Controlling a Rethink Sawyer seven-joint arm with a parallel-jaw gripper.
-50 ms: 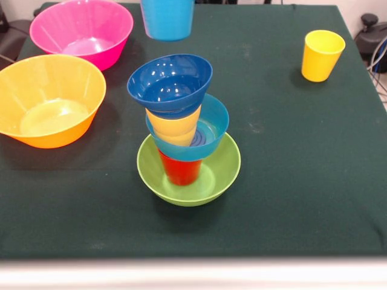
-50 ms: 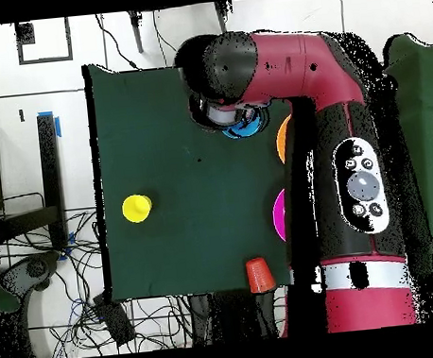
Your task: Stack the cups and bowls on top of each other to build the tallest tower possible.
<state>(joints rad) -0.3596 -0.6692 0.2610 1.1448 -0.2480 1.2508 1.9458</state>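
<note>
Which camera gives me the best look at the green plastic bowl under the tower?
The front view: the green plastic bowl shows whole, holding a red cup. Overhead, the red and black arm hides the bowl.

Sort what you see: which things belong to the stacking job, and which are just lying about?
Belongs: tower, pink bowl, yellow-orange bowl, yellow cup, light blue cup, orange-red cup.
Lying about: floor cables, blue tape.
</note>
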